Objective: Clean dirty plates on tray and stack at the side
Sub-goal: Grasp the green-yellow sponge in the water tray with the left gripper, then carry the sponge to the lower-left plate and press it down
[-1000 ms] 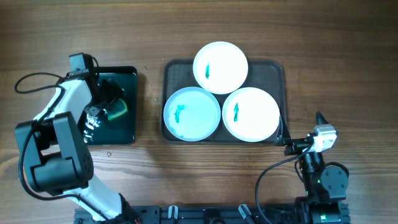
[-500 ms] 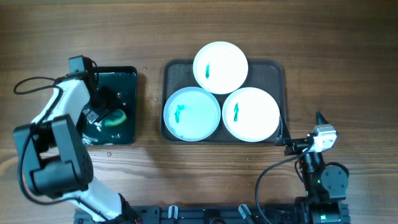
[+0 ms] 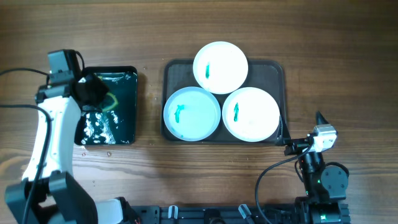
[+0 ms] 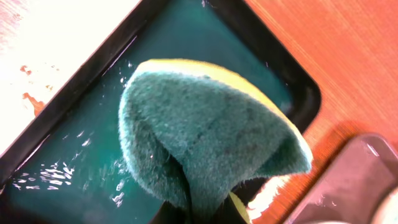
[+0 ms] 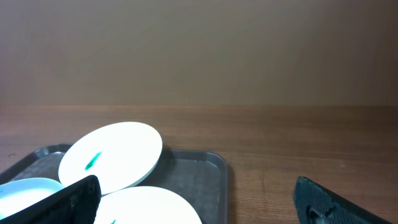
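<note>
Plates [image 3: 220, 67], three with green smears, lie apart from both claws. The left gripper [image 3: 93, 92] pinches a folded green-and-yellow sponge [image 4: 211, 137], held over the small black tray [image 3: 127, 127], whose green inside glistens wet. The right gripper [image 5: 196, 186] is spread wide, holding nothing, just off the near right corner of the big dark tray [image 3: 281, 71], where the plates crowd together on the wooden table [image 3: 348, 50].

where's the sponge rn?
Overhead view, far left: the sponge is pinched in the left gripper over the small black tray, well left of the grey tray holding the plates.
</note>
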`<action>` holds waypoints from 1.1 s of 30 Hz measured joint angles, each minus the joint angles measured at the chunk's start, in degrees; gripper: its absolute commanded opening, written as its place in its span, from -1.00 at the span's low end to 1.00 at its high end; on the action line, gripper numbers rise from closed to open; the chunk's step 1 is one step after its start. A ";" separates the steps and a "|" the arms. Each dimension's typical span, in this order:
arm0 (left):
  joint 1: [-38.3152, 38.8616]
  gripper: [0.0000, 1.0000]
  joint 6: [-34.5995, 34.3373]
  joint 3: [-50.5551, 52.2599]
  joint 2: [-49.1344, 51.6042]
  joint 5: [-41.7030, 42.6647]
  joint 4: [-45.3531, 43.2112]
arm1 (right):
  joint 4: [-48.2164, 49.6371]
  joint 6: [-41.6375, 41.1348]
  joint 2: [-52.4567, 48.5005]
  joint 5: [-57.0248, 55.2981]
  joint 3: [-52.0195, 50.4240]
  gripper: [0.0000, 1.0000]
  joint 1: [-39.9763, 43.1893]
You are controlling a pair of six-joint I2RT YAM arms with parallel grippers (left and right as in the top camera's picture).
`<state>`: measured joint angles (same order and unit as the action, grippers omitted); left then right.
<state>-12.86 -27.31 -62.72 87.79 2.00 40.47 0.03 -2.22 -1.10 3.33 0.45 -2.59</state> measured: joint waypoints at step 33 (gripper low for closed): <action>4.02 -0.92 -3.67 -4.59 -16.13 17.75 11.23 | 0.00 0.00 -0.02 0.00 0.00 1.00 0.00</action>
<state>-8.84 -30.98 -67.31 71.66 19.75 51.70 0.03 -2.22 -1.13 3.33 0.45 -2.59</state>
